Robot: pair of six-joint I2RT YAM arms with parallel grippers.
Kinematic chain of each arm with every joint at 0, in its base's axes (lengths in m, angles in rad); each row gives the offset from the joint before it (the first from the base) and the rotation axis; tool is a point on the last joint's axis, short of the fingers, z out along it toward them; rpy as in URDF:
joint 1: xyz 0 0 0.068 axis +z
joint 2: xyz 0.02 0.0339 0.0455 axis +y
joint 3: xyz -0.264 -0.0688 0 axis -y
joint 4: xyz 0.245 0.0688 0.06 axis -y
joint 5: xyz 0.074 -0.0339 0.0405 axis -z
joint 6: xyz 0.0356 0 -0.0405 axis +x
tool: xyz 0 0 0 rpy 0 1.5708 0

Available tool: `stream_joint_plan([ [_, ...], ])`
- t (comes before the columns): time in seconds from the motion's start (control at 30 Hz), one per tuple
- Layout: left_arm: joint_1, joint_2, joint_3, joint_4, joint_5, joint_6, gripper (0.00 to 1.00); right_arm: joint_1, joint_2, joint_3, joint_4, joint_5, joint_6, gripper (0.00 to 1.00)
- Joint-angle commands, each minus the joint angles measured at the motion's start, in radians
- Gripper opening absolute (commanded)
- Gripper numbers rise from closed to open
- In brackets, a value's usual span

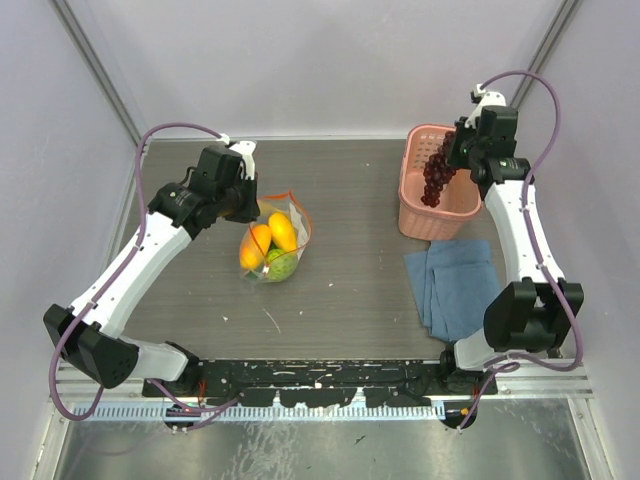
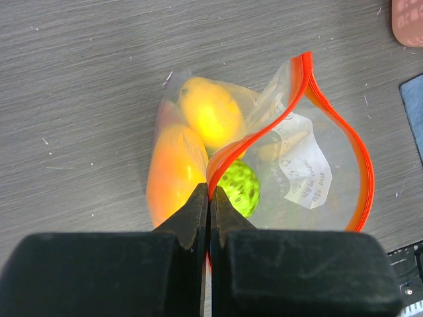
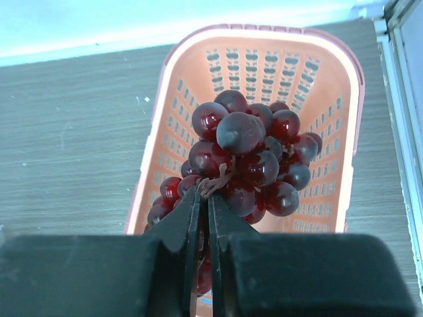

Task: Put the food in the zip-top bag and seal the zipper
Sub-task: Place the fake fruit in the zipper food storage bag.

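We hold the grapes (image 3: 248, 155) by their stem (image 3: 215, 181) in the right pincer (image 3: 203, 214), left pincer (image 2: 209, 201) clenched on the zipper (image 2: 344, 139); swinging may drop them

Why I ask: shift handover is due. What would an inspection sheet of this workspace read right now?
Surface: grey wood-grain table, few pale specks.
Job's things: zip-top bag mouth open, zipper unsealed; orange-yellow fruit and green fruit inside; grape bunch held over the pink basket.
Clutter: pink basket; folded blue cloth beside it.
Grippers: left gripper, jaws shut on the bag's mouth edge; right gripper, jaws shut on the grape stem.
Cables: purple cable looping along each arm.
Surroundings: pale walls, metal frame posts.
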Motion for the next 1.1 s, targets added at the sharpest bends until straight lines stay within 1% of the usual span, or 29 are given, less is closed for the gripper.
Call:
stream_joint_plan([
  [0.0, 0.004, -0.018, 0.039, 0.032, 0.021, 0.002, 0.0, 0.001, -0.11, 0.022, 0.134, -0.039, 0.032, 0.01],
  [0.23, 0.005, -0.013, 0.038, 0.033, 0.03, 0.0, 0.0, 0.044, -0.17, 0.044, 0.133, -0.112, 0.055, 0.01],
  [0.33, 0.004, -0.012, 0.039, 0.034, 0.036, -0.001, 0.0, 0.083, -0.191, 0.044, 0.135, -0.125, 0.058, 0.01],
  [0.5, 0.004, -0.011, 0.038, 0.035, 0.043, -0.003, 0.0, 0.174, -0.213, 0.054, 0.137, -0.131, 0.057, 0.01],
  [0.6, 0.005, -0.011, 0.038, 0.035, 0.047, -0.005, 0.0, 0.206, -0.22, 0.056, 0.145, -0.122, 0.06, 0.01],
  [0.73, 0.005, -0.009, 0.037, 0.035, 0.048, -0.004, 0.0, 0.274, -0.222, 0.061, 0.164, -0.163, 0.065, 0.01],
  [0.93, 0.005, -0.007, 0.038, 0.035, 0.048, -0.004, 0.0, 0.412, -0.222, 0.074, 0.206, -0.204, 0.081, 0.01],
  [1.07, 0.004, -0.004, 0.039, 0.035, 0.048, -0.004, 0.0, 0.479, -0.221, 0.081, 0.234, -0.265, 0.102, 0.01],
])
